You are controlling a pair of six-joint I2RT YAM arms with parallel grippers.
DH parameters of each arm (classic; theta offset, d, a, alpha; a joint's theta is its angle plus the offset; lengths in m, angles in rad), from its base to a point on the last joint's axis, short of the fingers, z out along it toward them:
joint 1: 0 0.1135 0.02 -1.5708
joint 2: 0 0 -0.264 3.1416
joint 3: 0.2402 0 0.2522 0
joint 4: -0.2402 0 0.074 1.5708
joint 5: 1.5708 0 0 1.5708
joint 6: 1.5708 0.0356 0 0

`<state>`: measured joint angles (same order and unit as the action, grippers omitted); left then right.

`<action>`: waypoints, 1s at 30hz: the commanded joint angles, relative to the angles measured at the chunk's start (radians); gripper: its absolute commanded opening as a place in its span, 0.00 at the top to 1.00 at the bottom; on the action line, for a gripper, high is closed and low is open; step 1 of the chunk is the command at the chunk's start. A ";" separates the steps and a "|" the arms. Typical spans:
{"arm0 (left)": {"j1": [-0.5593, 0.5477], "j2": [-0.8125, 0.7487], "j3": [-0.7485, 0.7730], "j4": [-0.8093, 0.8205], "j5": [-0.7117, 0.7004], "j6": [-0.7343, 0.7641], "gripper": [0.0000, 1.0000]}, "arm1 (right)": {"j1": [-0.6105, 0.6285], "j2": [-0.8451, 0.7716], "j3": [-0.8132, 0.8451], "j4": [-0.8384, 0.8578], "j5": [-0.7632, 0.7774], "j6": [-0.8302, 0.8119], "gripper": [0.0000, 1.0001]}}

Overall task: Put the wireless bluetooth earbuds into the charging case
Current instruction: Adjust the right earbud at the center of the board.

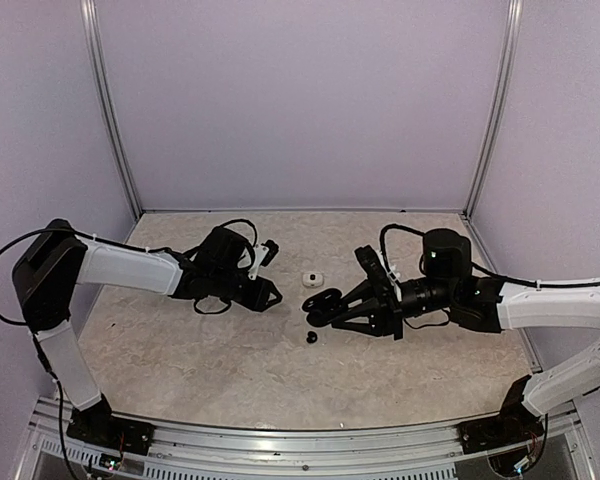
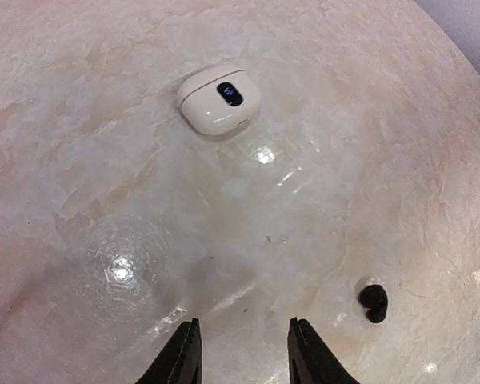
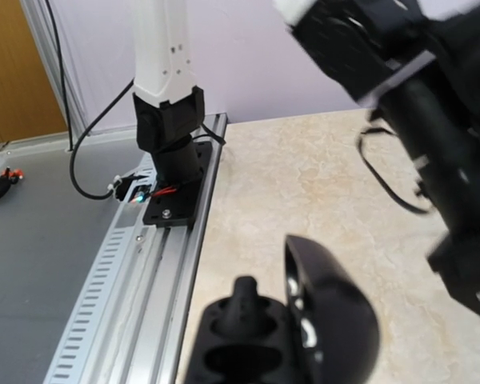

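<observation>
1. Top external: the right jaws are closed on the open black charging case [image 1: 323, 303], held well above the middle of the counter [image 1: 180, 350]. The case does not touch the counter. One loose earbud [image 1: 311, 339] lies on the counter, just below the case in the picture. A small white case [image 1: 311, 279] sits just beyond. The left jaws hover to the left of all three, apart from them.
2. Left wrist: the left jaws are narrowly parted and empty at the lower edge. The earbud [image 2: 374, 302] lies ahead and to their right, untouched. Its long axis runs roughly up and down the picture, with the fatter lobe farther off. The white case [image 2: 220, 98] lies flat farther ahead. To pick up the bud well, I judge the jaws should shift right until it sits centred. They should then turn to close across its short side and come down low, since so small and glossy a bud may squirt out.
3. Right wrist: the black charging case [image 3: 304, 328] fills the foreground, blurred, with its lid raised on the right and its wells facing up. Whether a second bud already sits in a well I cannot tell. Holding the case level should ease insertion.
</observation>
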<state>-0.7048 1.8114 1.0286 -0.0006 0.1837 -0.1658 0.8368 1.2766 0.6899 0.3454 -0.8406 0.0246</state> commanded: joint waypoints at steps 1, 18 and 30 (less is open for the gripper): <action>-0.076 -0.074 -0.035 0.095 0.003 -0.033 0.63 | -0.001 -0.032 -0.013 0.009 0.007 0.008 1.00; -0.226 0.123 0.120 0.074 -0.045 -0.155 0.70 | -0.005 -0.071 -0.024 -0.009 0.028 0.004 1.00; -0.204 0.236 0.284 -0.119 -0.037 0.004 0.56 | -0.008 -0.079 -0.033 -0.003 0.035 0.012 1.00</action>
<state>-0.8799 2.0155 1.2530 -0.0109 0.1886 -0.2554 0.8349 1.2205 0.6682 0.3405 -0.8127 0.0269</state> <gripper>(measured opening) 0.425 0.242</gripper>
